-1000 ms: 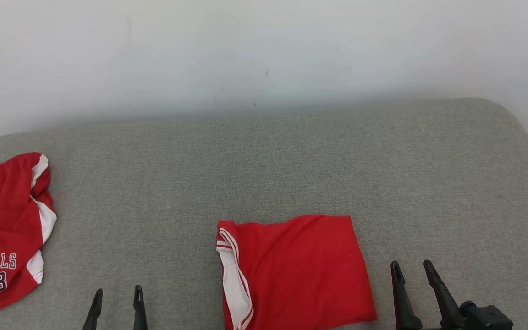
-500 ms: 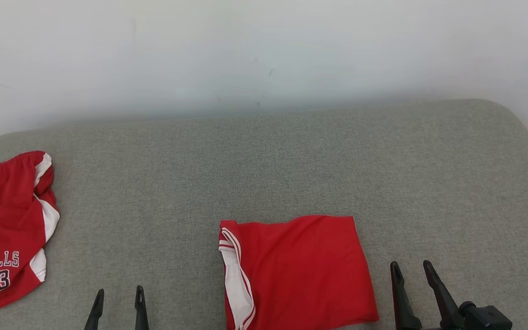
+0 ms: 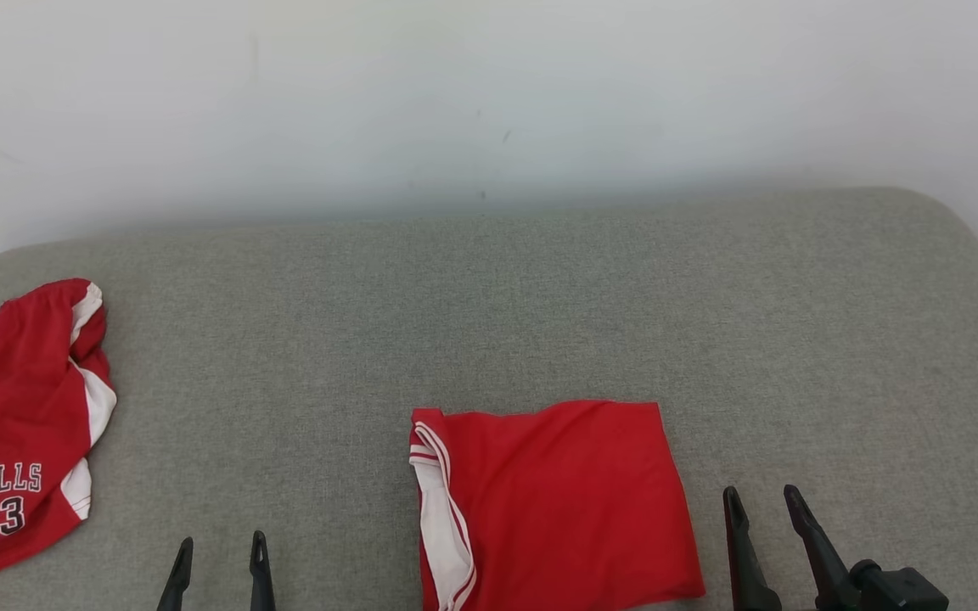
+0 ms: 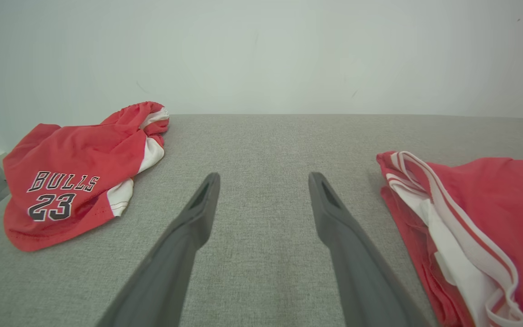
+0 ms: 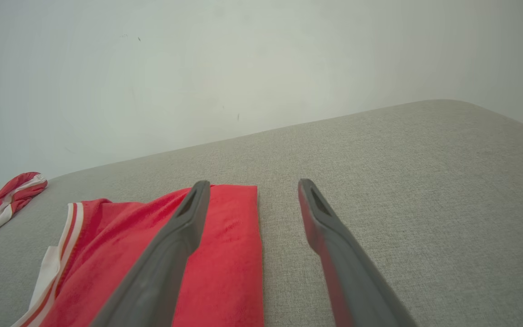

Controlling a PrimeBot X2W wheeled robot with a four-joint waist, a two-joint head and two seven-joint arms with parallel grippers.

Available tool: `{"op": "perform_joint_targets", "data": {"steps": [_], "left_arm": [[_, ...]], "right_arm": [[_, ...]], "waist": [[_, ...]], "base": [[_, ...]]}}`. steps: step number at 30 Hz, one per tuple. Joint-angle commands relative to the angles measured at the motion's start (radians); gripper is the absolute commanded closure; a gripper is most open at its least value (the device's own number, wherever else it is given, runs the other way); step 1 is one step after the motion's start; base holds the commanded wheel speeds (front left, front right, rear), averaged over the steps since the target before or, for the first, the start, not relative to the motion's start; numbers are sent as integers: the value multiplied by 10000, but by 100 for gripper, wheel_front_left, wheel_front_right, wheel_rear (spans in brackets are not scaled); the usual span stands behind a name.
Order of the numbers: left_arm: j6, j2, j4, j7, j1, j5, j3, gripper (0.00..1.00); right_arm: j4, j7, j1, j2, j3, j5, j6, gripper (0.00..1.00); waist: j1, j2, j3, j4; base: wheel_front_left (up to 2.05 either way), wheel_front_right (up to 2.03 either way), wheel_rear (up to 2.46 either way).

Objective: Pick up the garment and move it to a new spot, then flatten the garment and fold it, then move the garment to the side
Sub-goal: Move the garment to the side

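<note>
"BULLS 23" on crumpled garment

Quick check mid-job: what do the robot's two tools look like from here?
Left tool and right tool: each has two long, slim, dark grey-black fingers tapering to rounded tips, with a narrow slot near each tip. A black blocky mount sits at the right one's base.

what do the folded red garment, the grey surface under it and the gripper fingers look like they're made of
Folded red garment: thin matte knit, likely polyester jersey; it lies in soft layers, with white trim.
Grey surface: woven upholstery fabric; visible heathered weave.
Fingers: dark matte plastic or rubber, can't tell which; smooth, no sheen.
</note>
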Motion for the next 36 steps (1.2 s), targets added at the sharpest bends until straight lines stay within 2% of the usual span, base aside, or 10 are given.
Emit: {"op": "perform_joint_targets", "data": {"steps": [1, 12, 18, 27, 36], "left_arm": [[-56, -6, 15, -35, -60, 80, 14, 0], [-99, -7, 43, -35, -96, 91, 6, 0], [-111, -7, -18, -35, -179, 31, -83, 0], [2, -3, 49, -35, -513, -176, -518, 0], [97, -7, 115, -35, -687, -326, -797, 0]], "right_arm": [[0, -44, 51, 32, 2, -19, -26, 0], [114, -44, -176, 31, -138, -14, -26, 0], [693, -44, -745, 11, -69, -326, -26, 0], [2993, -31, -2477, -495, -11, -579, -26, 0], [5465, -28, -3260, -596, 160, -357, -26, 0]], "waist": [[0, -1, -1, 12], [0, -1, 33, 248], [0, -1, 243, 502], [0, -1, 790, 1132], [0, -1, 1005, 1581]], "base": [[0, 0, 0], [0, 0, 0], [0, 0, 0], [0, 0, 0], [0, 0, 0]]}}
